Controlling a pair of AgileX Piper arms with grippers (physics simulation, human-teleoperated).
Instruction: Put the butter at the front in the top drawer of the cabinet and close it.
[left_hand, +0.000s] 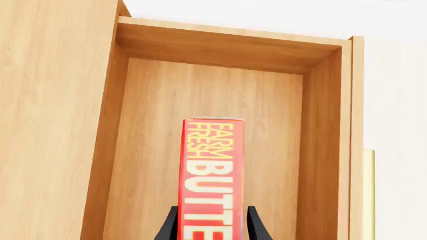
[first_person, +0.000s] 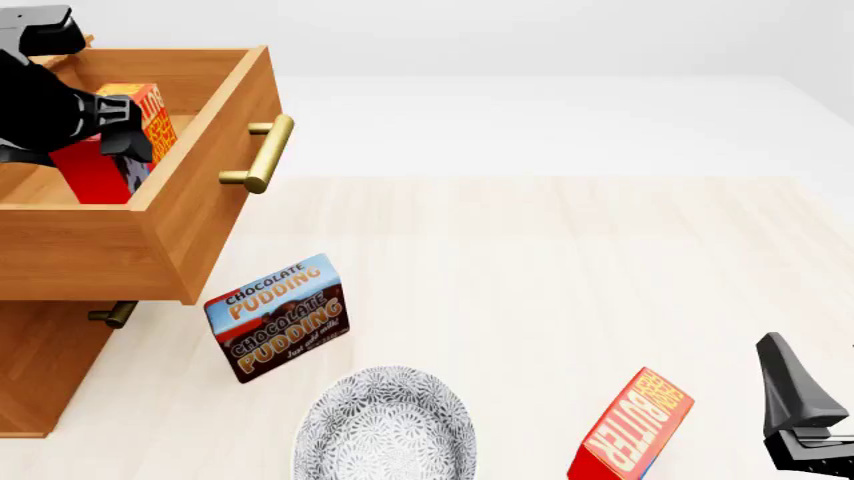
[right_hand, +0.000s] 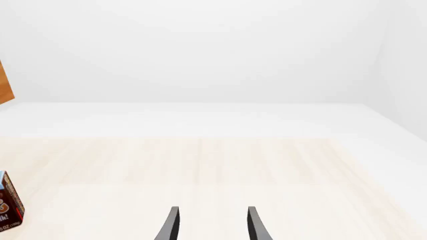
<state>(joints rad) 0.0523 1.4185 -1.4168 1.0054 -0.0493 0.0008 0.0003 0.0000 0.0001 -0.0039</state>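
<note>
My left gripper (first_person: 118, 128) is open around the butter (first_person: 139, 135), a red carton with orange lettering, inside the pulled-out top drawer (first_person: 200, 215) of the cabinet (first_person: 47, 370). In the left wrist view the butter (left_hand: 213, 170) stands between the fingers (left_hand: 256, 227), over the drawer's wooden floor (left_hand: 280, 145). The drawer's brass handle (first_person: 262, 155) points toward the table's middle. My right gripper (first_person: 803, 425) is open and empty at the near right, its fingers (right_hand: 172, 225) apart over bare table.
A look-alike butter carton (first_person: 630, 425) leans at the near right, close to my right gripper. A Chocolate Pudding box (first_person: 278, 318) stands just in front of the drawer and also shows in the right wrist view (right_hand: 8, 207). A patterned grey bowl (first_person: 387, 425) sits at the near edge.
</note>
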